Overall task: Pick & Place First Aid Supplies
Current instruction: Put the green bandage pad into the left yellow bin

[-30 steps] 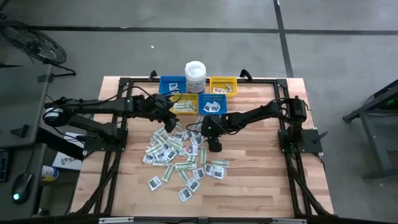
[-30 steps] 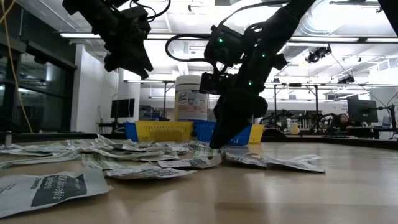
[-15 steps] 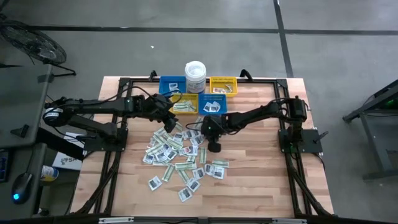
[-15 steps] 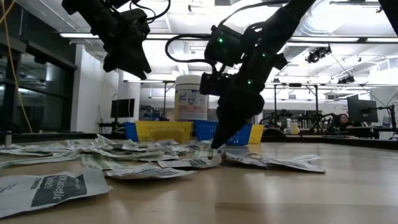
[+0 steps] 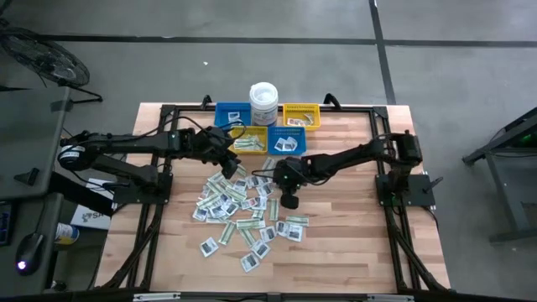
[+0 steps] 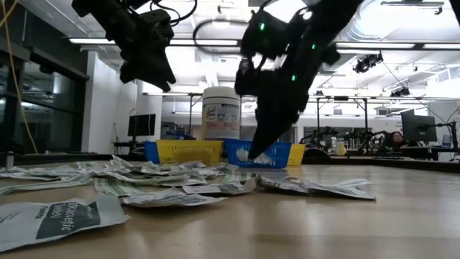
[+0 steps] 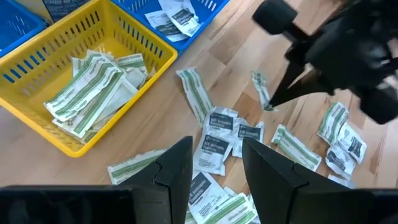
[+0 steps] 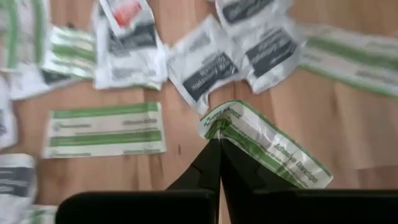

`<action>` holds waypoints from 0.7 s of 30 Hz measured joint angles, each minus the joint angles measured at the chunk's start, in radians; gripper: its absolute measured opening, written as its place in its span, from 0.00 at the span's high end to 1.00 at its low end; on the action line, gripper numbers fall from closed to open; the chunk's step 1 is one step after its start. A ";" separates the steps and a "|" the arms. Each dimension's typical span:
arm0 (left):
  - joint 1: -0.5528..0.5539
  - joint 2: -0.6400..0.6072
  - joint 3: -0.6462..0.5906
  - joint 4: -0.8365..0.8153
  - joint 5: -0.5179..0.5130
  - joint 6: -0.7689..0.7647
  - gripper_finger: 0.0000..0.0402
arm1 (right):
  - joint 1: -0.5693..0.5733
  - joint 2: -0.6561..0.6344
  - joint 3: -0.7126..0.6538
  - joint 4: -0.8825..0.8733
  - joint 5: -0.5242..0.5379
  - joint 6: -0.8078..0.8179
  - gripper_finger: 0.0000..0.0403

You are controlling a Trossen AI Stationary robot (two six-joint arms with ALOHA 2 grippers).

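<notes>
Green-striped packet (image 8: 267,146) pinched in raised right pincer (image 8: 219,149).

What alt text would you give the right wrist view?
The right gripper, jaws shut, pinches the end of a green-and-white adhesive bandage strip above the wooden table. More green-and-white strips and white square packets lie scattered below.

Four bins (image 5: 285,117) beyond my pincer: two blue, two yellow. One white tub (image 5: 263,101). Loose packets (image 5: 239,210) below: dozens, uncountable.
</notes>
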 joint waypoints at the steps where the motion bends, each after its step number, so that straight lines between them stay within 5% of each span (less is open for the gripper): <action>1: 0.000 0.000 0.000 0.003 0.000 0.000 0.65 | 0.004 -0.015 0.000 -0.001 0.009 0.005 1.00; 21: 0.000 0.008 0.000 0.329 0.035 -0.042 0.65 | 0.093 -0.282 0.002 0.135 0.399 -0.129 1.00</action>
